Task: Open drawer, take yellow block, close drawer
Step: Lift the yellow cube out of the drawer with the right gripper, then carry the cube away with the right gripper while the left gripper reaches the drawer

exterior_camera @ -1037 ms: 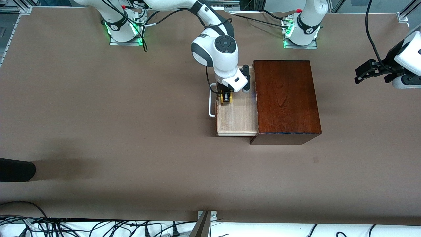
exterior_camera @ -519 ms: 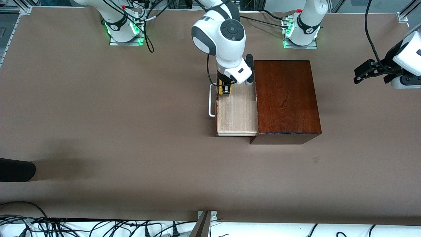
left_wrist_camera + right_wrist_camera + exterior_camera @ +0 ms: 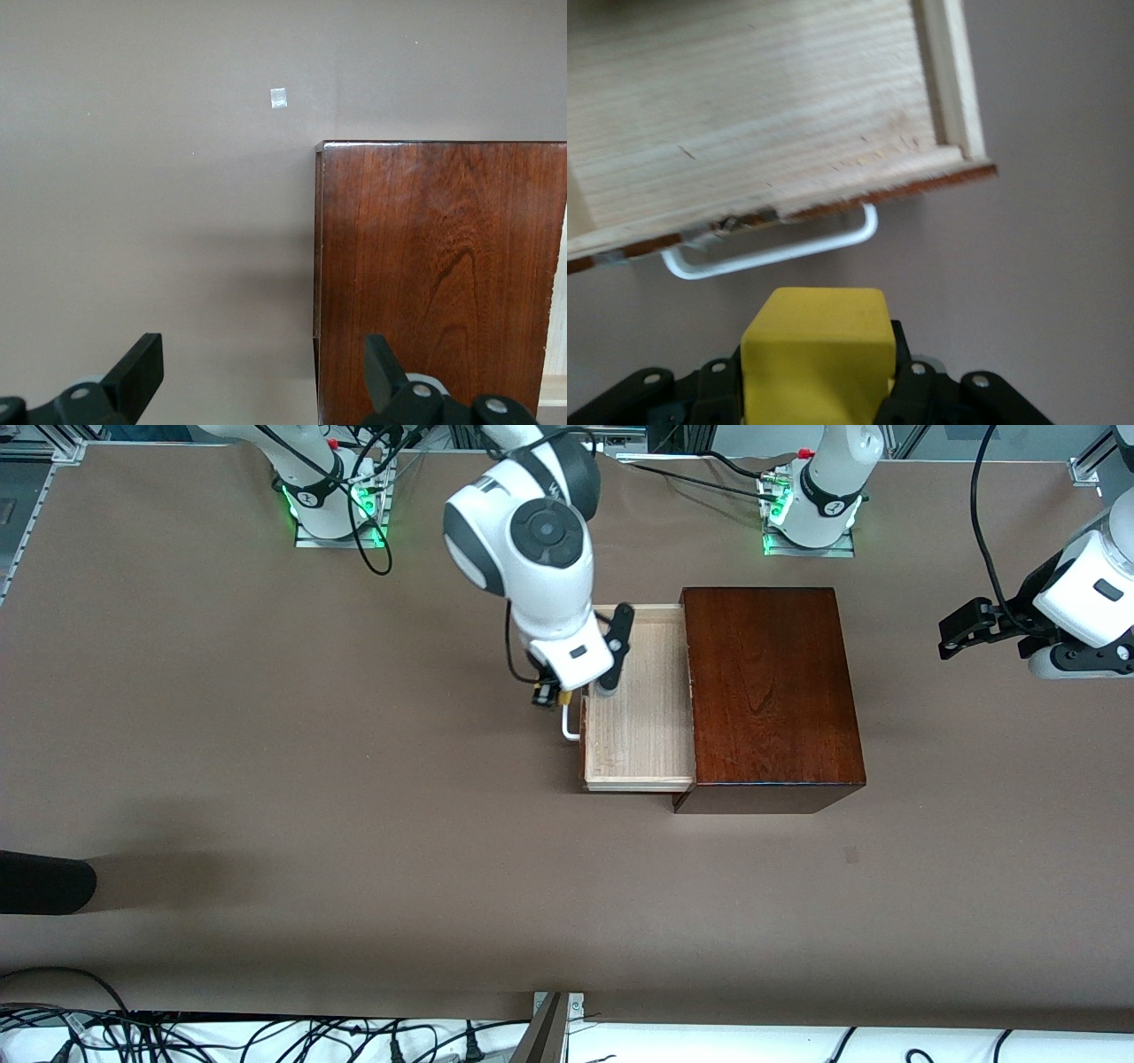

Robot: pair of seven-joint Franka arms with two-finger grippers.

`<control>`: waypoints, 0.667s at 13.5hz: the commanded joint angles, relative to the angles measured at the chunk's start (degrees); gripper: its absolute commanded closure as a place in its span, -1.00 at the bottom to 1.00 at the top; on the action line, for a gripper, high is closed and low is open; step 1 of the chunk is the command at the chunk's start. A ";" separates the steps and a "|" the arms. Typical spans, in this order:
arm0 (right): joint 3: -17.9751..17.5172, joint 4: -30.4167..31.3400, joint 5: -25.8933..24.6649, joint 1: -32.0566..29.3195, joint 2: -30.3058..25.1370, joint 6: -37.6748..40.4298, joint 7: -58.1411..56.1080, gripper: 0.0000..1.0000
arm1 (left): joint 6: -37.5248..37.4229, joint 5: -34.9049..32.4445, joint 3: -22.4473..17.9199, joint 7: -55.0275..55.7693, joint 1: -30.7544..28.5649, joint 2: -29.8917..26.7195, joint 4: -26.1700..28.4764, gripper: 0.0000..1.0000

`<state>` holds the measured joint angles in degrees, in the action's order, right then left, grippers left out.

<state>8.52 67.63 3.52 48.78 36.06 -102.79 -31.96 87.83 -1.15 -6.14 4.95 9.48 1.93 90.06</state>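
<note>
A: So, where is the yellow block right now?

B: Pinched between the jaws of the right gripper, up in the air. In the right wrist view it fills the space between the fingers, with the drawer's white loop handle just past it.

A: Over the drawer, or clear of it?

B: Over the brown table, just outside the handle, at the drawer's front edge. From the front camera only a sliver of yellow peeks out under the wrist.

A: And the drawer itself?

B: Pulled out of the dark wooden box toward the right arm's end of the table. Its pale wood floor lies bare, with the reddish-brown front showing along the edge where the handle sits.

A: What about the left gripper?

B: It waits in the air toward the left arm's end of the table, well apart from the box, with its jaws spread wide. Its wrist camera looks down past the two black fingertips at the box top and a small pale speck on the table.
</note>
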 commanded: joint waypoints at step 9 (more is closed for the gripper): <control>18.62 34.99 6.15 0.09 -21.45 -14.70 2.34 1.00 | -0.82 4.22 5.44 7.68 7.90 9.31 -10.16 -1.00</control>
<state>24.78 91.81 8.92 48.02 22.31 -113.42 -30.18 87.92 1.57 -0.66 8.92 14.03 5.87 85.28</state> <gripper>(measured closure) 0.445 0.000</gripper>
